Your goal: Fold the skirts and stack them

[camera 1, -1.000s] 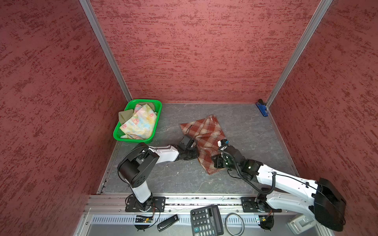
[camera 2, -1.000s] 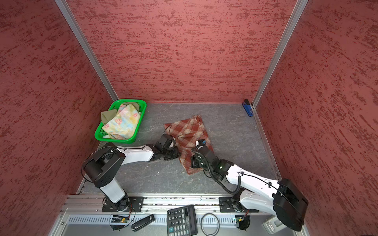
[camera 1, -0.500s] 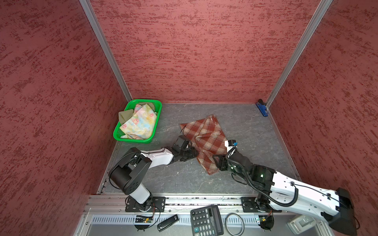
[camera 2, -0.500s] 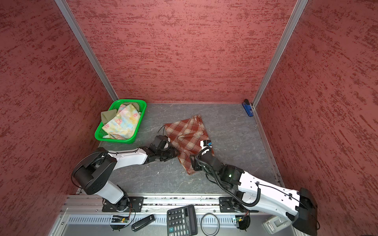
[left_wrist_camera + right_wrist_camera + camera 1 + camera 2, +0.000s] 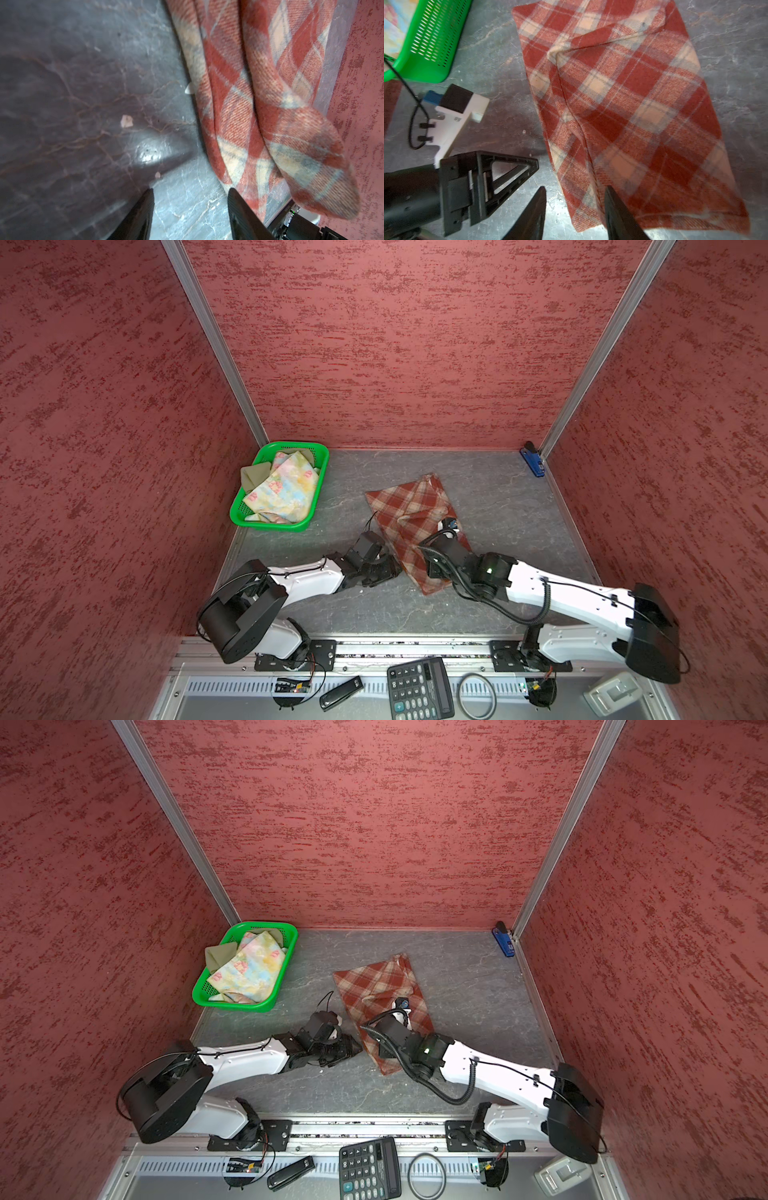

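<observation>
Green basket (image 5: 272, 526) at back left holds the floral skirt (image 5: 284, 489) on top, with the khaki skirt (image 5: 254, 476) poking out over its left rim. Left gripper (image 5: 191, 190) sits low over the table (image 5: 498, 506), jaws apart and empty, just left of the plaid skirt (image 5: 409, 506), which lies folded mid-table. Right gripper (image 5: 575, 188) is over the skirt's near end, jaws apart, nothing pinched.

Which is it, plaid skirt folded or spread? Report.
Folded: the plaid skirt lies doubled over itself, with a layered edge and a fold crease showing.
</observation>
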### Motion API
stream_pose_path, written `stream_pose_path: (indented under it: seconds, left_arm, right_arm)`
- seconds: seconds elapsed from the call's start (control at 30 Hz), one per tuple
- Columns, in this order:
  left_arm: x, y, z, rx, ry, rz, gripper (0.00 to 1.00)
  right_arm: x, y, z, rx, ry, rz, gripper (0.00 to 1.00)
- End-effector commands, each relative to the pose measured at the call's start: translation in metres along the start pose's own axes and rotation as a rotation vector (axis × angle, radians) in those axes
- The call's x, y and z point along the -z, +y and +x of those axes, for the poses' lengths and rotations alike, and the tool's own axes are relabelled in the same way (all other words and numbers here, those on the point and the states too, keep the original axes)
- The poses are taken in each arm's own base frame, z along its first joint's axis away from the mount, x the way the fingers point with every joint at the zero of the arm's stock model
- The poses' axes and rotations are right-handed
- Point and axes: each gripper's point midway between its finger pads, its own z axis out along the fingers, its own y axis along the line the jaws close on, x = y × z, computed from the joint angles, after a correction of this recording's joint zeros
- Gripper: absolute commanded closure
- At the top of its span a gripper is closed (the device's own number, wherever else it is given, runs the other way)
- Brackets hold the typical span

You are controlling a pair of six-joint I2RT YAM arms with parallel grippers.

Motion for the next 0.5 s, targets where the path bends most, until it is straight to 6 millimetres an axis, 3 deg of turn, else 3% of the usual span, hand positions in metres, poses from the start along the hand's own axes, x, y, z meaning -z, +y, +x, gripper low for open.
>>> stream_pose_path:
  seconds: [0.0,0.23,0.3,0.37,0.4,0.47]
  left_arm:
    - [0.0,0.002,0.004,0.047,-0.003,0.017,0.42]
    - [-0.003,0.006,0.004,0.105,0.006,0.065,0.42]
    - [-0.003,0.007,0.003,0.118,0.006,0.072,0.42]
    - [-0.004,0.008,0.002,0.124,0.005,0.077,0.42]
    - [-0.004,0.009,0.001,0.129,0.003,0.081,0.42]
    - [-0.005,0.008,0.001,0.14,0.007,0.094,0.43]
  right_arm:
    - [-0.005,-0.022,0.004,0.09,0.024,0.134,0.56]
    - [-0.017,-0.019,0.023,0.243,0.106,0.21,0.63]
    - [-0.025,-0.021,0.035,0.264,0.143,0.228,0.74]
    - [-0.027,-0.021,0.039,0.26,0.15,0.226,0.95]
    - [-0.027,-0.02,0.04,0.253,0.148,0.219,1.0]
    - [-0.023,-0.014,0.036,0.236,0.135,0.189,1.0]
